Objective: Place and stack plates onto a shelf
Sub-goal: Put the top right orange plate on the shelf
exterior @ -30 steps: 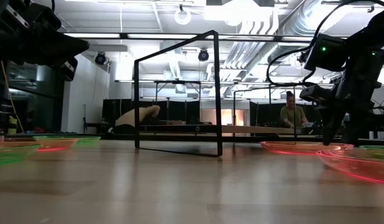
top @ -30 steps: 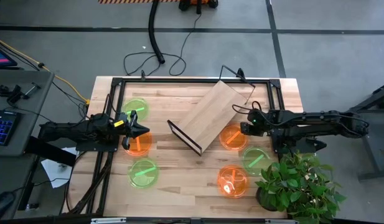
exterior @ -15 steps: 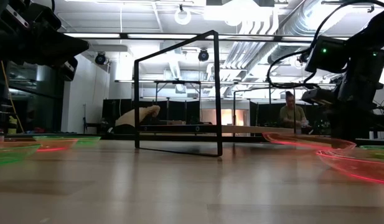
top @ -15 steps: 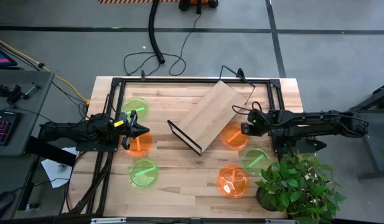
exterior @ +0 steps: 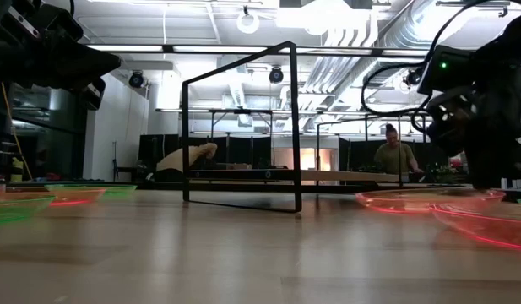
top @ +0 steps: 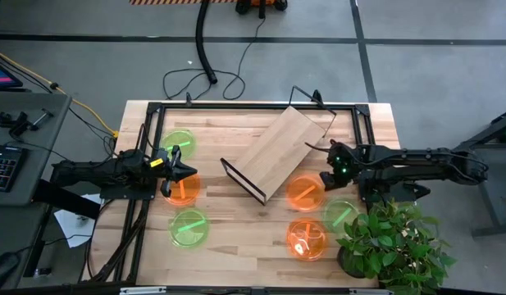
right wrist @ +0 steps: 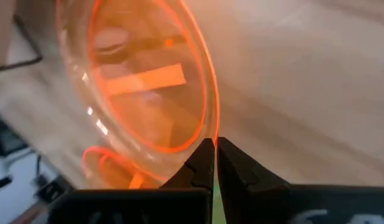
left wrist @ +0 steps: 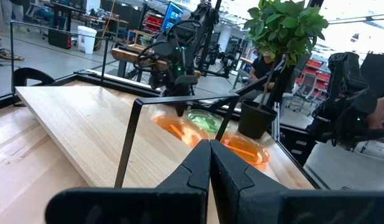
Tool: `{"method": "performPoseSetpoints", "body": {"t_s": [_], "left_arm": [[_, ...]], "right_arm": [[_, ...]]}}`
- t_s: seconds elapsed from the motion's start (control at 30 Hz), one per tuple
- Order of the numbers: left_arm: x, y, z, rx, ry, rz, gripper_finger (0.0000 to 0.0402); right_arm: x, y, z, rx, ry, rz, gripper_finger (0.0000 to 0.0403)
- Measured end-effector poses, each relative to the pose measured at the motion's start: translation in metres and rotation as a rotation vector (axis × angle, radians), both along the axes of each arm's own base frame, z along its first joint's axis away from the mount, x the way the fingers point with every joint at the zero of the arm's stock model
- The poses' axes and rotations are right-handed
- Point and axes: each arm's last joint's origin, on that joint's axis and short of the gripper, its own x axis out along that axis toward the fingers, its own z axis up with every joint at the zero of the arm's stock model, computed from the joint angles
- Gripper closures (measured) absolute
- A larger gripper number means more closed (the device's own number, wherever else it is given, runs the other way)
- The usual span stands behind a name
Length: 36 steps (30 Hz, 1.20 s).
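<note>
A wood-plank tabletop point(top: 236, 233) seen from above, with a dark robot arm at each side. The shelf point(top: 279, 152), a light plywood board with a dark end edge and thin black wire frame, lies diagonally across the middle of the tabletop.

The right claw point(top: 326, 176) sits just right of the shelf's lower half. Its fingers are pinched together on the rim of an orange plate point(top: 305, 193), which lies beside the shelf's long edge. In the right wrist view the two dark fingertips point(right wrist: 204, 155) meet on the glowing orange rim of this plate point(right wrist: 148, 93). In the low view the plate point(exterior: 429, 199) appears lifted slightly off the wood.

Near it, a green plate point(top: 340, 214) lies to the right and a second orange plate point(top: 306, 238) lies closer to the front edge, next to a potted plant point(top: 392, 242).

The left claw point(top: 187, 170) hovers at the left side, fingers closed on nothing, over another orange plate point(top: 183, 189). One green plate point(top: 179, 142) lies behind that and another green plate point(top: 189, 227) in front.

A person point(exterior: 393, 158) sits in the room beyond.
</note>
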Motion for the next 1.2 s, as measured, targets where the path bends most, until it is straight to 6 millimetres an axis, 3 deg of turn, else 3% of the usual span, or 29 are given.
{"method": "performPoseSetpoints", "body": {"t_s": [0.3,0.57,0.93,1.2], "left_arm": [[0.0,0.0,0.0,0.0,0.001,0.0,0.0401],[0.0,0.0,0.0,0.0,0.0,0.0,0.0401],[0.0,0.0,0.0,0.0,0.0,0.0,0.0401],[0.0,0.0,0.0,0.0,0.001,0.0,0.0401]], "right_arm": [[0.005,0.0,0.005,0.04,-0.09,0.04,0.0403],[0.007,-0.003,0.004,-0.026,-0.052,-0.082,0.0394],[0.009,-0.01,0.004,-0.231,-0.041,-0.149,0.0244],[0.014,-0.004,0.005,-0.248,-0.072,-0.079,0.0222]]}}
